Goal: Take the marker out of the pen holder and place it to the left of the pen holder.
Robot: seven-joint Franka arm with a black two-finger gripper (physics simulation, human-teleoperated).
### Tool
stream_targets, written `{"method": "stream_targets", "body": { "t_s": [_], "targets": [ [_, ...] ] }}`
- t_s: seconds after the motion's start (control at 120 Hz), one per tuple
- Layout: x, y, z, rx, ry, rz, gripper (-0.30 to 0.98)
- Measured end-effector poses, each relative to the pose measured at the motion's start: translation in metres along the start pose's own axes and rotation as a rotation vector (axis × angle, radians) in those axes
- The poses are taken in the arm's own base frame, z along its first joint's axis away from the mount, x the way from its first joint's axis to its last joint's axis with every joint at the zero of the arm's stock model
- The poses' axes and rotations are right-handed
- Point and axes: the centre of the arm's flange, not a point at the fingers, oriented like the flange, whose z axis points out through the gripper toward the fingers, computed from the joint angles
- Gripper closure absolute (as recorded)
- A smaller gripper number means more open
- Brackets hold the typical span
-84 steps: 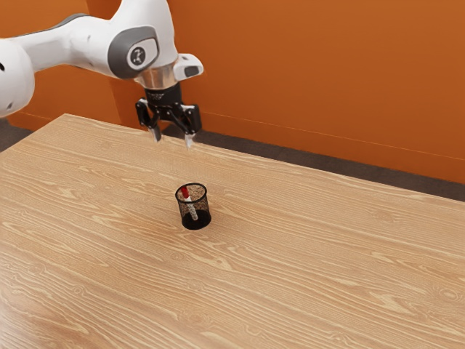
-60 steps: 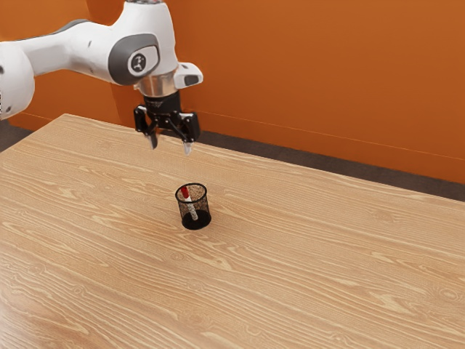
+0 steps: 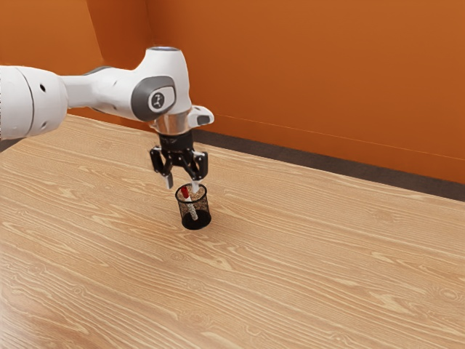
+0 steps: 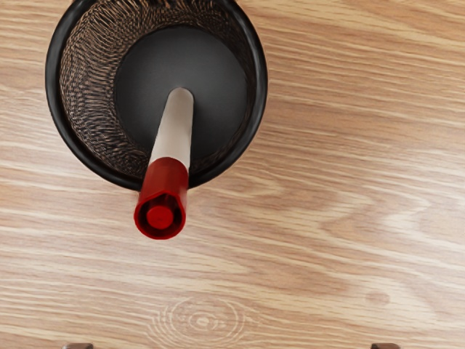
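Note:
My gripper (image 3: 182,186) stands open just above the pen holder's rim in the exterior view, its fingers apart with nothing between them. The black mesh pen holder (image 3: 196,219) is upright on the table. Inside it the marker (image 3: 190,206), white with a red cap, leans against the wall. From the hand, the wrist view looks down into the pen holder (image 4: 258,87); the marker (image 4: 173,138) has its white end on the holder's floor and its red cap over the rim.
The wooden table (image 3: 305,262) surrounds the holder. An orange wall (image 3: 312,73) rises behind the table's far edge.
My hand has come down and slightly toward the exterior view's right, from well above the table to close over the holder. Holder and marker have not moved.

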Motion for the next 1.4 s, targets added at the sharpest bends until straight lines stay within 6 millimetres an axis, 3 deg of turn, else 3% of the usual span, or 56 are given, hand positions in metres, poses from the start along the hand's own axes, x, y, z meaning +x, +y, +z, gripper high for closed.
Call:
{"method": "stream_targets", "body": {
  "t_s": [0.092, 0.317, 0.975, 1.4],
  "targets": [
    [0.005, -0.01, 0.005, -0.006, -0.002, -0.009, 0.33],
    [0.016, -0.013, 0.016, -0.018, 0.006, 0.001, 0.49],
    [0.037, -0.026, 0.044, -0.044, 0.05, -0.001, 0.55],
    [0.04, -0.028, 0.05, -0.041, 0.061, 0.002, 0.71]
  ]
}}
